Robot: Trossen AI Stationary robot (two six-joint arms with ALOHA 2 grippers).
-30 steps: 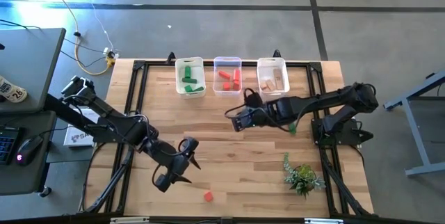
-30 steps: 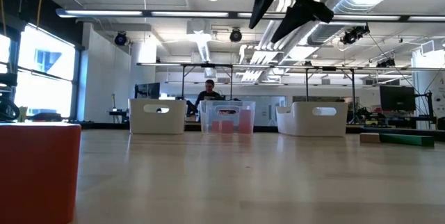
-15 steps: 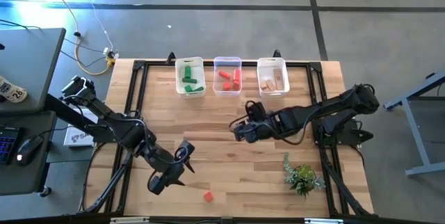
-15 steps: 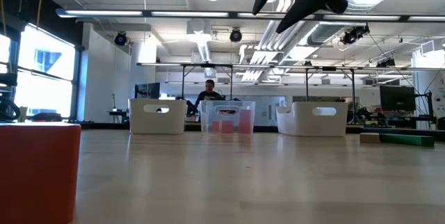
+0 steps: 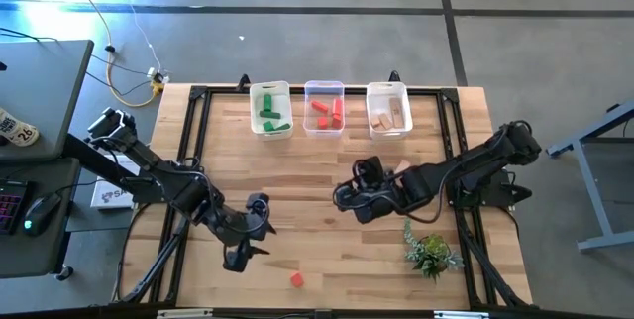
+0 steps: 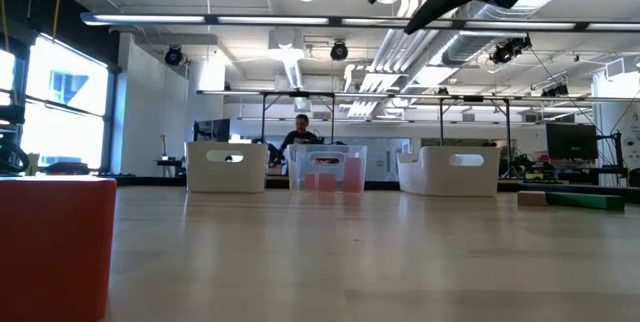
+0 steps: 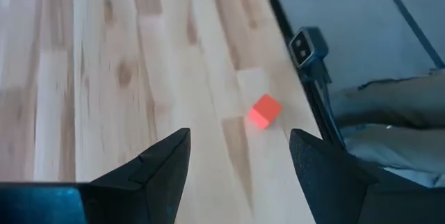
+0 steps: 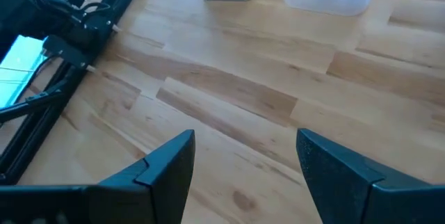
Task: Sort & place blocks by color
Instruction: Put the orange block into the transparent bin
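Observation:
A red block point(image 5: 296, 279) point(image 7: 264, 110) lies flat on the table near its front edge, and fills the low view's left point(image 6: 55, 247). My left gripper point(image 5: 256, 245) point(image 7: 240, 135) hovers open above the table a short way left of it, slanting down toward it. My right gripper point(image 5: 349, 200) point(image 8: 245, 135) point(image 6: 390, 14) hangs open over the table's middle, above bare wood. A tan block point(image 6: 543, 198) point(image 5: 403, 167) and a green block point(image 6: 592, 200) lie on the table by the right arm. Three bins at the far edge hold green blocks point(image 5: 270, 111), red blocks point(image 5: 325, 111) and tan blocks point(image 5: 389, 114).
A small leafy plant point(image 5: 431, 252) stands at the near right. The low camera point(image 7: 306, 46) sits at the front edge just beyond the red block. Black frame rails point(image 5: 188, 160) run along the table's sides. A person point(image 6: 300, 132) sits in the room far behind the bins.
My right gripper has edged a little toward the table's near edge, staying open and high. My left gripper has rolled about its own axis and tipped further down toward the red block, barely shifting. No block has moved.

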